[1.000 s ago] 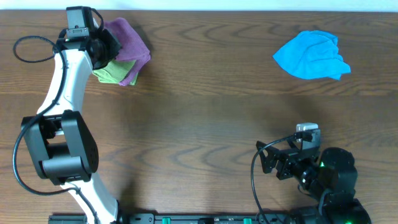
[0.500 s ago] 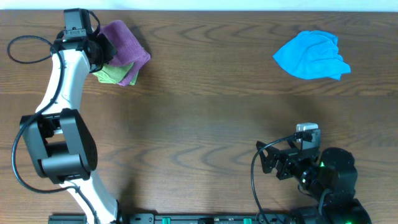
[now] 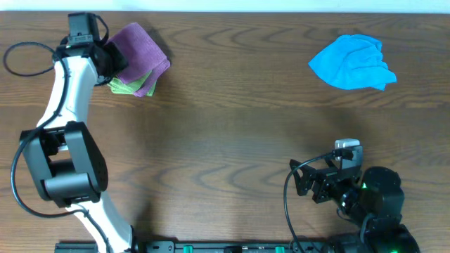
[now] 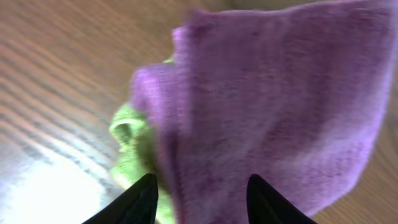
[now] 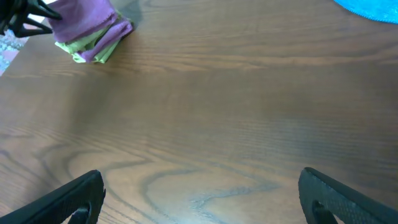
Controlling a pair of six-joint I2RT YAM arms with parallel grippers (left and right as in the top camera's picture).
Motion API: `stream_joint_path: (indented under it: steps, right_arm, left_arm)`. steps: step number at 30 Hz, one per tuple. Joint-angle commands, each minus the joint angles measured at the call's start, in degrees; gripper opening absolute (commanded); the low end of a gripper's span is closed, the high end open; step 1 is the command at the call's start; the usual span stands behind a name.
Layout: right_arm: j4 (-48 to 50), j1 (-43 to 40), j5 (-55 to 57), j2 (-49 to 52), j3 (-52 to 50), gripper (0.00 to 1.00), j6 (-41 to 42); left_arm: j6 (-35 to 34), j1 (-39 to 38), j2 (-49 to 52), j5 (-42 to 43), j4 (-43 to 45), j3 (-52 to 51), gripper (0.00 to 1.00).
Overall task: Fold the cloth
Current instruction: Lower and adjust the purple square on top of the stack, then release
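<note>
A folded purple cloth [image 3: 143, 56] lies on top of a folded green cloth [image 3: 124, 86] at the table's back left; both also show in the right wrist view [image 5: 90, 28]. My left gripper [image 3: 112, 62] is open at the stack's left edge, its fingers apart over the purple cloth [image 4: 280, 106] with the green cloth [image 4: 134, 143] showing below. A crumpled blue cloth [image 3: 351, 62] lies at the back right. My right gripper [image 3: 309, 184] is open and empty near the front edge, far from the blue cloth.
The brown wooden table [image 3: 232, 133] lies between the cloth stack and the blue cloth. The table's back edge [image 3: 232, 13] runs just behind both. A black cable [image 3: 24, 53] loops left of the left arm.
My left gripper has drawn back to the left from the cloth stack. The purple cloth has settled flatter on the green one. The right arm has not moved.
</note>
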Motion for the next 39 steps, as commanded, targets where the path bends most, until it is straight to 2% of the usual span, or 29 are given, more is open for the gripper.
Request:
stream_joint_path:
  steps: [1,5,13,14,15,17,21,32,39]
  right_arm:
    - [-0.1,-0.5,-0.3,-0.2,-0.2,0.99,0.9]
    - [-0.1,-0.5,-0.3,-0.2,-0.2,0.99,0.9]
    - [-0.1,-0.5,-0.3,-0.1,-0.2,0.99,0.9]
    - [-0.1,-0.5,-0.3,-0.2,-0.2,0.99,0.9]
    - [-0.1,-0.5,-0.3,-0.2,-0.2,0.99,0.9]
    - [-0.1,-0.5,-0.3,-0.2,-0.2,0.99,0.9]
    - [-0.1,-0.5,-0.3,-0.1,-0.2,0.99,0.9]
    - [-0.1,-0.5,-0.3,-0.1,-0.2,0.99,0.9]
    - [-0.1,-0.5,-0.3,-0.2,-0.2,0.99,0.9]
  left_arm:
    - [1.2,1.8,0.2,-0.3,-1.2,0.7,0.47]
    - [1.9,2.8,-2.0,0.0,-1.8,0.7,0.49]
    - [4.2,3.0,-8.1,0.1,-1.1,0.8,0.6]
    - [4.2,3.0,-8.4,0.1,-0.9,0.8,0.55]
    - [4.2,3.0,-8.7,0.7,-0.6,0.8,0.45]
    - [4.2,2.9,-8.7,3.9,1.2,0.8,0.3]
    - [3.1,2.3,-7.8,8.7,7.5,0.8,0.06]
    - [-0.4,-2.4,1.2,8.6,18.1,0.7,0.06]
    - [-1.0,-3.2,8.8,8.1,20.1,0.8,0.06]
